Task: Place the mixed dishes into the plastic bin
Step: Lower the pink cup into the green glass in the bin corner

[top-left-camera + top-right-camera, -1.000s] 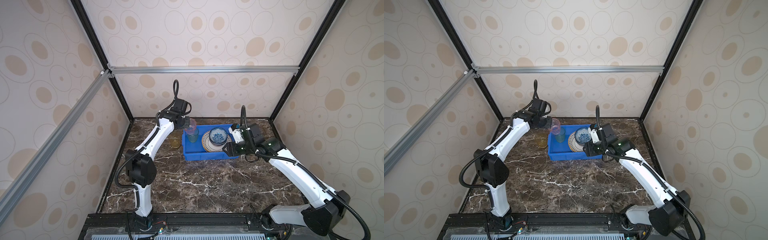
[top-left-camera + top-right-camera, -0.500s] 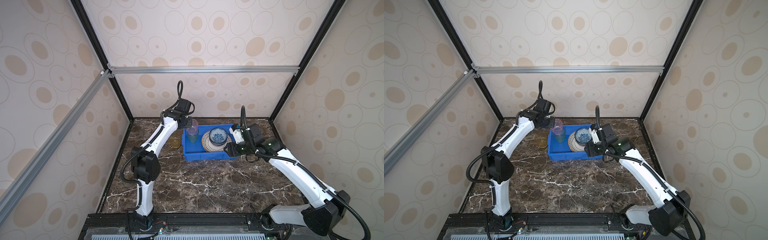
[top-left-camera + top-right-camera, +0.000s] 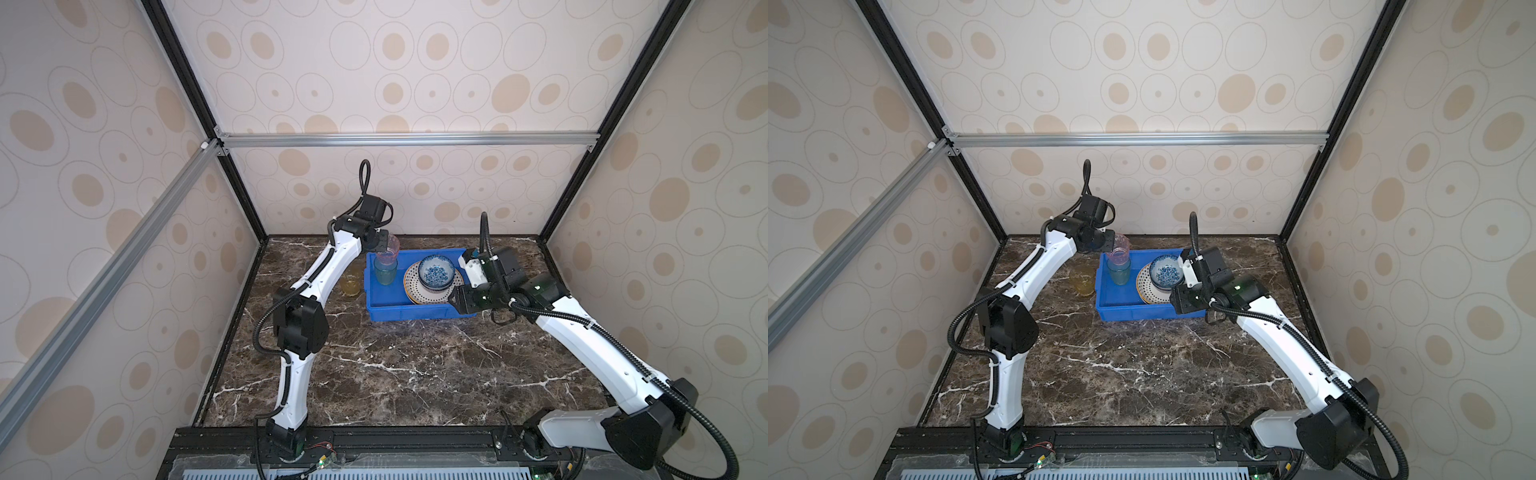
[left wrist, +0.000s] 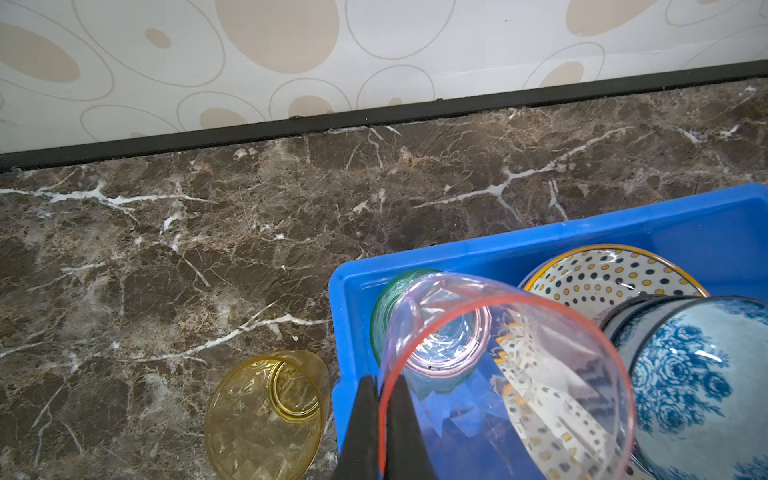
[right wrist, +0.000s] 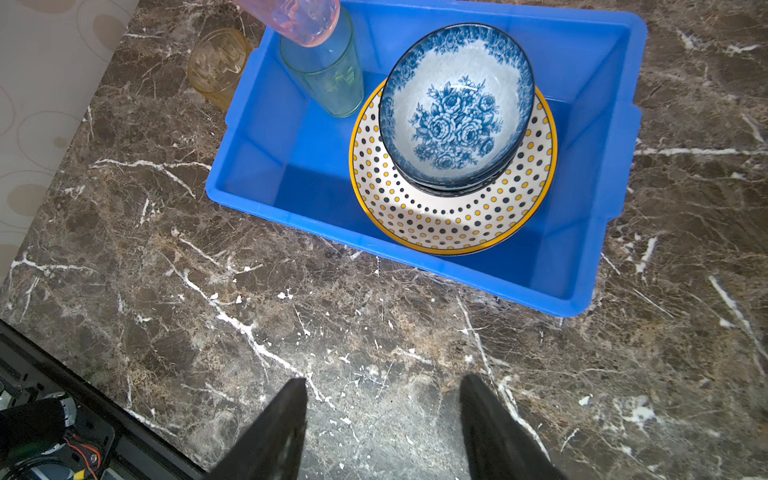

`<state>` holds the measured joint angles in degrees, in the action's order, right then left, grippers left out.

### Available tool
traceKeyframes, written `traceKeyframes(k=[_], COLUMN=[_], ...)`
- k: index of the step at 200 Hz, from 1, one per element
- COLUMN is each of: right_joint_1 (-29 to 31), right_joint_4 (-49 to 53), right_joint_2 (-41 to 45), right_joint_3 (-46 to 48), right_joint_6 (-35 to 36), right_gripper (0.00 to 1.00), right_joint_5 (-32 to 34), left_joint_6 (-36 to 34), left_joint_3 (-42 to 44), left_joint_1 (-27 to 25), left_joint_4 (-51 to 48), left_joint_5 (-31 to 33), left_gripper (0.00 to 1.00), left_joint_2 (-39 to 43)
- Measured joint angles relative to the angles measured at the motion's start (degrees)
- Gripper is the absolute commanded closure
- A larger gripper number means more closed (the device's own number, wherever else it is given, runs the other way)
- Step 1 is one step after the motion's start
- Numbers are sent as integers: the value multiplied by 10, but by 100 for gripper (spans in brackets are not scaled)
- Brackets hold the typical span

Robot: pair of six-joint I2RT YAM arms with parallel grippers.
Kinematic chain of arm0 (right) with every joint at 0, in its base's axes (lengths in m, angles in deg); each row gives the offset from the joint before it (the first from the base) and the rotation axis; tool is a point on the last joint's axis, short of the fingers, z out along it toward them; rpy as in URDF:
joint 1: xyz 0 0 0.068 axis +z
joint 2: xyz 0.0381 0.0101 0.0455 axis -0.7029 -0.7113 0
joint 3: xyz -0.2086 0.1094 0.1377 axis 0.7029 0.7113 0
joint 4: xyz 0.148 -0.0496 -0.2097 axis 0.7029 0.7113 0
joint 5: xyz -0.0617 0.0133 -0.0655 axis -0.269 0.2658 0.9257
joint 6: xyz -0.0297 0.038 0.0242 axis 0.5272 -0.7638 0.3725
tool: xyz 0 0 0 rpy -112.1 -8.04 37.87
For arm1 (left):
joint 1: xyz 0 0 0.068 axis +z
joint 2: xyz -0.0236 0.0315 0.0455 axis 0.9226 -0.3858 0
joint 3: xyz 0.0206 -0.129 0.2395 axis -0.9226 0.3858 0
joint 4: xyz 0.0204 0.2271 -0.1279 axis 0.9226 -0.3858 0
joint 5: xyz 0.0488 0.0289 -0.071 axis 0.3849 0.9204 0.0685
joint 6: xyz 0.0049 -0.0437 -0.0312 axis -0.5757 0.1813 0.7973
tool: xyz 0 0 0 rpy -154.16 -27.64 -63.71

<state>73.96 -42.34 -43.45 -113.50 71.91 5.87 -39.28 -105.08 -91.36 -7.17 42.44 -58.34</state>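
Clamped in the left gripper [image 4: 380, 386], the pink tumbler [image 4: 519, 332] is now brought above the binned green tumbler [image 5: 328, 83] for nesting, the right gripper [image 5: 383, 380] being held apart.

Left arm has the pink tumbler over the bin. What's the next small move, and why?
Probably lower the left gripper straight down a little, easing the pink tumbler into the mouth of the green tumbler. It's pinched by the rim, and its base sits just above that glass inside the plastic bin, so nesting looks nearest.
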Motion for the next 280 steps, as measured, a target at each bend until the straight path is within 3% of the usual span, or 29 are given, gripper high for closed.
traceKeyframes(k=[280], right_joint_1=[0], right_joint_4=[0], right_joint_2=[0], right_joint_3=[0], right_joint_6=[9], right_gripper=[38], right_joint_5=[7], left_joint_6=[0], left_joint_3=[-2], left_joint_1=[-1], left_joint_4=[-10], left_joint_5=[15], left_gripper=[100], left_joint_2=[-58])
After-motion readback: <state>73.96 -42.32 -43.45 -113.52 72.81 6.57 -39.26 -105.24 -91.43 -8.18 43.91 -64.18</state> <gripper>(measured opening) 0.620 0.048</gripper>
